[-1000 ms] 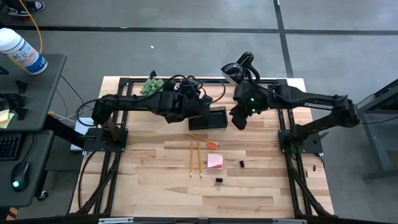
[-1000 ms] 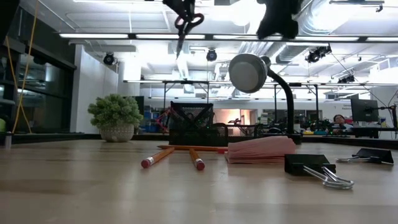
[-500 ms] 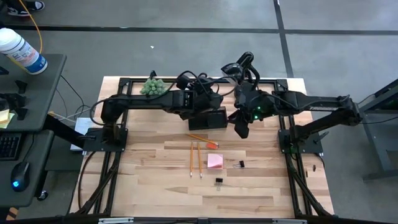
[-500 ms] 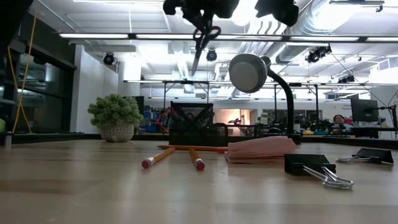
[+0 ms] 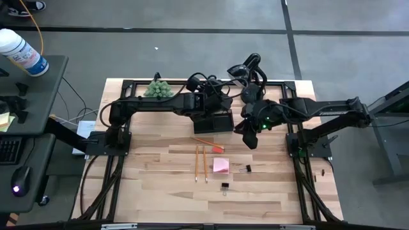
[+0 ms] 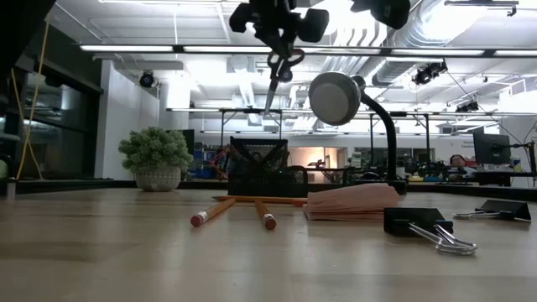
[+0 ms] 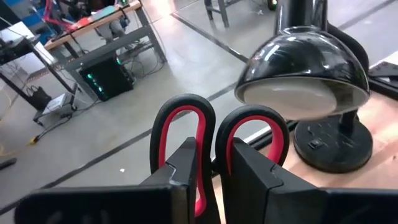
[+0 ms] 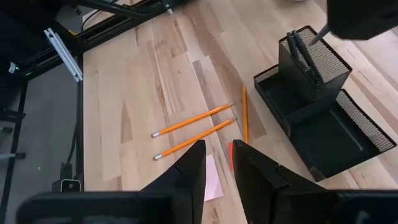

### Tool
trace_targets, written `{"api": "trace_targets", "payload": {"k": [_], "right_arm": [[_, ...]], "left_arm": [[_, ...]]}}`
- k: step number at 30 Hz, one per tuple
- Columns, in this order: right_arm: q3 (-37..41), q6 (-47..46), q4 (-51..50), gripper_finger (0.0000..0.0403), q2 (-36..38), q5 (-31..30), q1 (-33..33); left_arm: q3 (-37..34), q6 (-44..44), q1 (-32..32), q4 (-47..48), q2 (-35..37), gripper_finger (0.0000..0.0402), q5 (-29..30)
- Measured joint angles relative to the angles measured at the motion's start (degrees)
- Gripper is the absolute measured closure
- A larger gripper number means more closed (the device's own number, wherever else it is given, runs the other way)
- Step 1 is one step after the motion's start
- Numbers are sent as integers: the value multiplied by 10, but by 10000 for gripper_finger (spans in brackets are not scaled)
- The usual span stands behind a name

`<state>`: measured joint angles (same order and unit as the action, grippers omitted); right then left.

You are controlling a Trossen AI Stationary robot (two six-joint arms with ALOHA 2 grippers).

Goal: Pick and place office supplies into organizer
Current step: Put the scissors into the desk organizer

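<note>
The left gripper (image 6: 281, 42) pinches red-handled metal scissors (image 6: 277, 74) high above the black mesh organizer (image 5: 220, 122). The right gripper (image 5: 250, 142), fingers nearly together, empty, hovers just right.

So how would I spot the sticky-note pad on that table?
Start from the black organizer at the back of the wooden table. Come toward the front edge, past the pencils lying on the wood. The pad lies flat just right of them: a small pink square, the only pink thing there, with tiny black clips beyond it.
</note>
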<state>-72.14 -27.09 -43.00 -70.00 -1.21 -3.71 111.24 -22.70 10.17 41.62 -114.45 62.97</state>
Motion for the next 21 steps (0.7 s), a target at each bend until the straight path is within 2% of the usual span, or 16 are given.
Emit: {"api": "trace_targets", "payload": {"k": [15,21], "right_arm": [[0,-35,0,329,0,-2,-2],[0,-59,6,329,0,-1,-2]], "left_arm": [[-1,9,-6,11,-32,345,72],[-37,13,-12,-19,-40,342,78]]}}
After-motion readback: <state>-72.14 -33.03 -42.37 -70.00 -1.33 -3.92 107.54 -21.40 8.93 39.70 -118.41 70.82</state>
